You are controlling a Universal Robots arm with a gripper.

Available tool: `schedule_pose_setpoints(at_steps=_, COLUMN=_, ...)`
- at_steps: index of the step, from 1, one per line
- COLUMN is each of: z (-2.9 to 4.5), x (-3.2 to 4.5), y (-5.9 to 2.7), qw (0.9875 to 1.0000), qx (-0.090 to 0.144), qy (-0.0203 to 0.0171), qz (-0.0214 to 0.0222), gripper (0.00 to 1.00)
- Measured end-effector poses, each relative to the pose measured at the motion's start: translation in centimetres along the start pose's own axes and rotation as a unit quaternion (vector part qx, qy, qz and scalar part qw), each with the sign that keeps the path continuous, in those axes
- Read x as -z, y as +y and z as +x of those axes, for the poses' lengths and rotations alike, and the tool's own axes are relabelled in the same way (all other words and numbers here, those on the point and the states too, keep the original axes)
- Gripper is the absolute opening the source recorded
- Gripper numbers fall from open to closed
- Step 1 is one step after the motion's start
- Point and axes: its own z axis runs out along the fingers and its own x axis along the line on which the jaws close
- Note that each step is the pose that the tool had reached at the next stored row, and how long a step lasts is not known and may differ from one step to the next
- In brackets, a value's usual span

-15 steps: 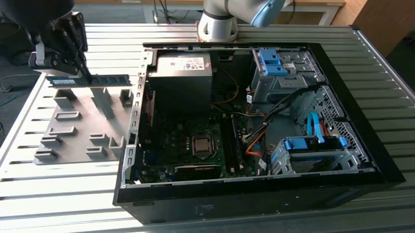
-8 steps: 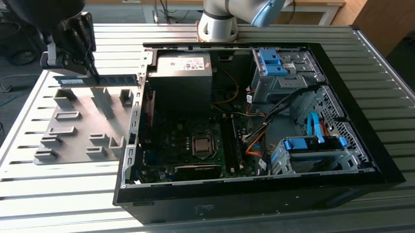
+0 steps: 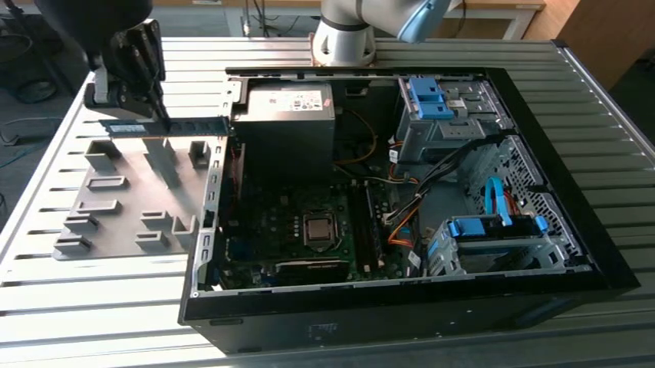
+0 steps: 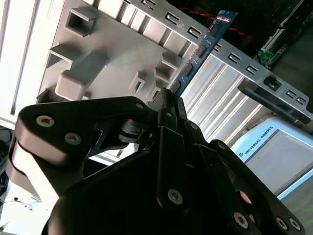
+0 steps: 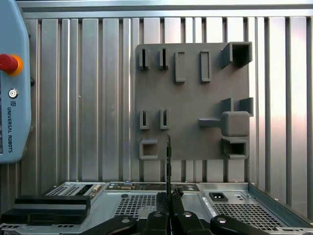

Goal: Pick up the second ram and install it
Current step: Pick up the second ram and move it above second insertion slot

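Two fingers (image 4: 165,117) of the gripper (image 4: 172,95) are pressed together on the middle of the ram (image 4: 199,50), pads on its flat faces; the rest of the stick juts out free on both sides of the tips. In the first wrist view the ram (image 5: 168,156) shows edge-on, a thin dark line straight out from the gripper.

Location: in the exterior view the gripper (image 3: 156,115) holds the ram (image 3: 189,125) level in the air, over the far edge of the fixture (image 3: 133,184), on the exterior view's left and just outside the case (image 3: 409,314).

Handling (judged): light, thin, stiff board. The long overhang gives leverage, so a side knock could twist it in the pinch. Chips and edge contacts look fragile. Best hold is on the flat faces.

Surface: slatted metal table (image 3: 31,230), ridged, bright glare. The grey fixture lies flat on it, with upright blocks.

Room: the case is open at the top. The board (image 3: 256,230) lies deep inside with the socket (image 3: 319,228) near its middle. Cables and blue drive bays crowd the right side, and a dark box overhangs the far left. Approach from above looks tight.
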Motion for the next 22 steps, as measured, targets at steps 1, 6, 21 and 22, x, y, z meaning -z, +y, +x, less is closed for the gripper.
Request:
schedule_pose_setpoints(at_steps=1, z=0.00, x=0.00, y=-0.13, qw=1.0000, qx=0.000, qy=0.0000, qz=0.0000, gripper=0.14)
schedule_pose_setpoints(at_steps=6, z=-0.02, x=-0.01, y=-0.88, qw=1.0000, qx=0.000, qy=0.0000, qz=0.0000, gripper=0.14)
schedule_pose_setpoints(at_steps=21, z=-0.06, x=-0.01, y=-3.58, qw=1.0000, qx=0.000, qy=0.0000, qz=0.0000, gripper=0.14)
schedule_pose_setpoints(at_steps=22, z=-0.07, x=-0.01, y=-3.77, qw=1.0000, qx=0.000, qy=0.0000, qz=0.0000, gripper=0.14)
